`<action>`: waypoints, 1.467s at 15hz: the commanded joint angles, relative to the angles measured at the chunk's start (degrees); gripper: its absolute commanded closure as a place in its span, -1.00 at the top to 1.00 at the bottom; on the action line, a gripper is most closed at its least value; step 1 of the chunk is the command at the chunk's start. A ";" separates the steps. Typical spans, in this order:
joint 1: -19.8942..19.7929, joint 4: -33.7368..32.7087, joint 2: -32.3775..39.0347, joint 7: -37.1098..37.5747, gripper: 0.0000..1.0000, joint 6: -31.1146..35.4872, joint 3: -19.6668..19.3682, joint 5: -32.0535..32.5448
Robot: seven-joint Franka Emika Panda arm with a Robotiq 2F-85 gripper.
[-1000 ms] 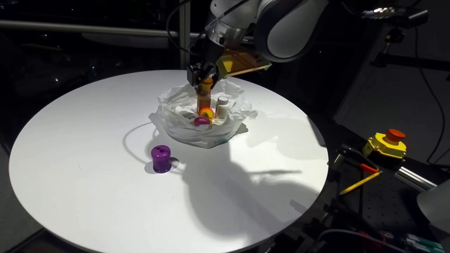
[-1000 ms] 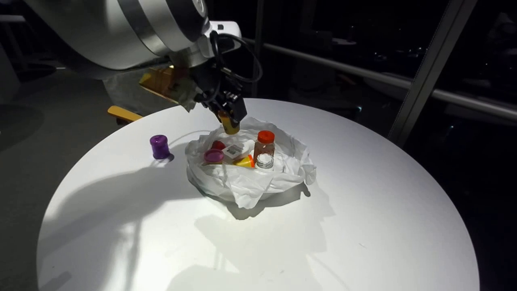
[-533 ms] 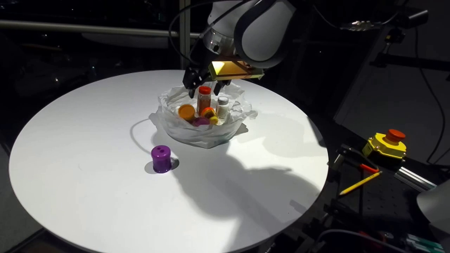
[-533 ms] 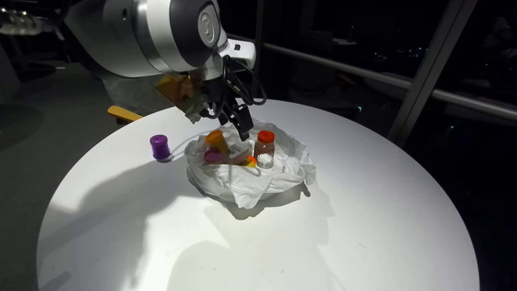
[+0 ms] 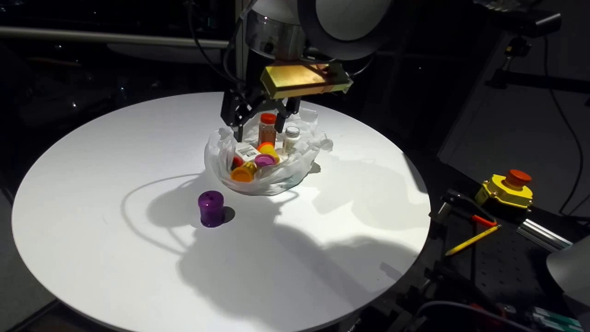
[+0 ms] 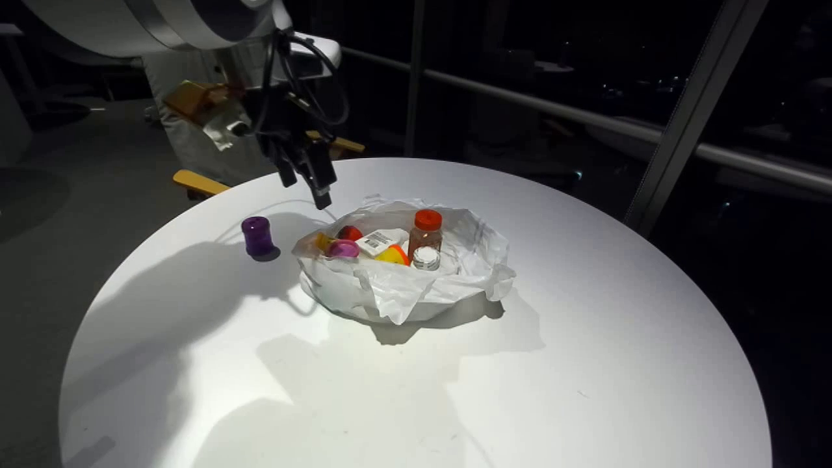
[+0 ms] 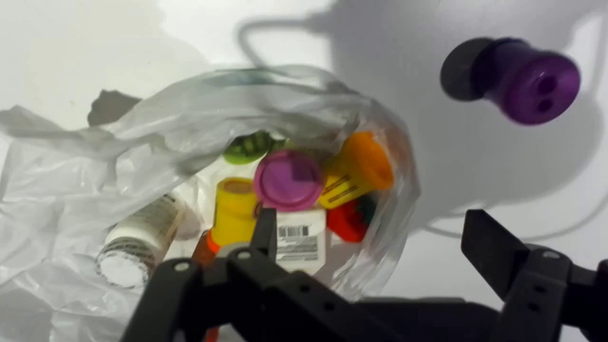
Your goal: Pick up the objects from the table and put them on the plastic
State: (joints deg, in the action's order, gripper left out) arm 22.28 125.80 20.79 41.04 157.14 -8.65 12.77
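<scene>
The tool (image 5: 258, 133), jaws spread and empty, has just released a yellow-and-orange plastic tub (image 7: 355, 172), now tipped inside the crumpled whitish plastic sheet (image 6: 393, 292). Near the sheet, upright on the round white worktop (image 5: 115, 258), a glossy purple cylindrical jar (image 5: 211, 210) seems the last to move.

You have the tabletop (image 6: 585, 312) brightly lit amid darkness; broad shadows (image 5: 230, 272) cross it; your wrist view looks slightly soft.
</scene>
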 commanded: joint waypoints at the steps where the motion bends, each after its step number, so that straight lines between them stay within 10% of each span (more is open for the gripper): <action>1: -0.70 -2.34 1.24 -1.47 1.00 -5.27 5.55 -1.63; 8: -1.35 -7.48 9.45 -9.01 1.00 -1.32 13.32 -5.91; 19: 2.27 -18.34 21.05 -10.04 1.00 -1.07 8.18 -5.87; 22: 2.63 -19.48 21.40 -10.19 0.36 -2.02 6.98 -5.57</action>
State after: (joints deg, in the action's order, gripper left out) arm 23.57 109.01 41.07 32.05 155.62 0.07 7.91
